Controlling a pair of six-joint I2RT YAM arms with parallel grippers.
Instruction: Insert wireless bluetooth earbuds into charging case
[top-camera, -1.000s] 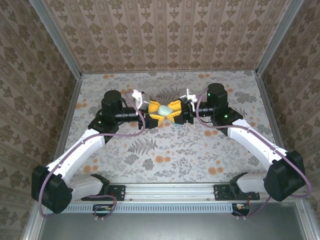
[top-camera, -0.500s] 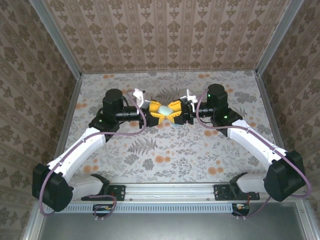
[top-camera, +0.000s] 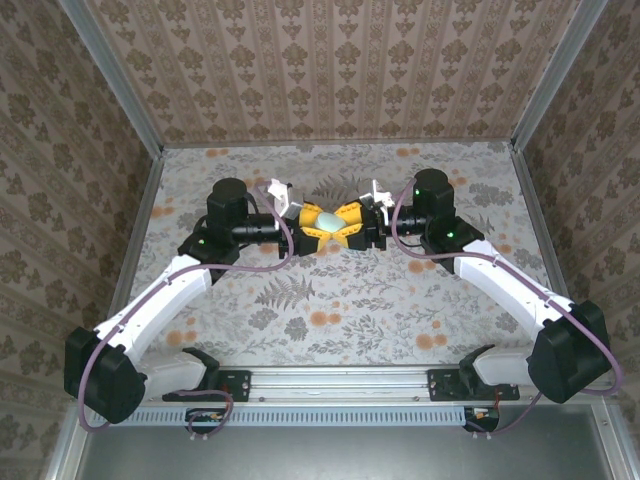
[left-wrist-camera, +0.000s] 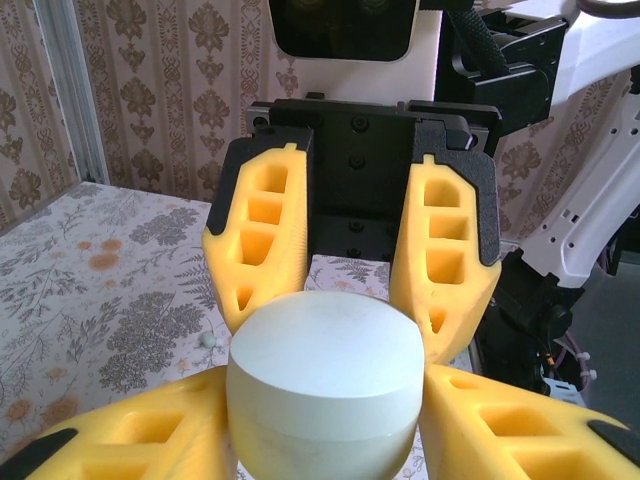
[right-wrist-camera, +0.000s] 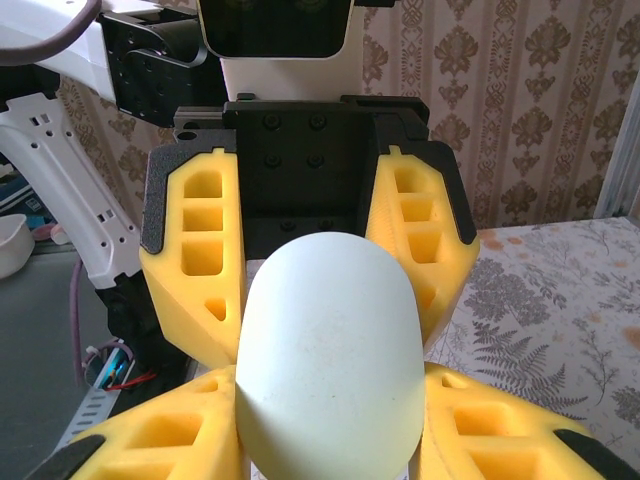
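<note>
The charging case (top-camera: 328, 220), a pale teal oval, hangs above the middle of the table between both grippers. My left gripper (top-camera: 313, 222) comes at it from the left and my right gripper (top-camera: 345, 222) from the right. In the left wrist view the case (left-wrist-camera: 325, 350) sits between my yellow fingers (left-wrist-camera: 150, 435), its two halves together with a seam showing. In the right wrist view its smooth oval face (right-wrist-camera: 330, 340) fills the gap between my right fingers (right-wrist-camera: 495, 430). One tiny whitish earbud (left-wrist-camera: 209, 341) lies on the table below.
The floral table top (top-camera: 340, 300) is fenced by wallpapered walls with metal posts (top-camera: 150, 190) at its corners. A metal rail (top-camera: 340, 380) carrying both arm bases runs along the near edge.
My left gripper has stayed in place and its jaws have narrowed onto the case. The right arm has held still.
</note>
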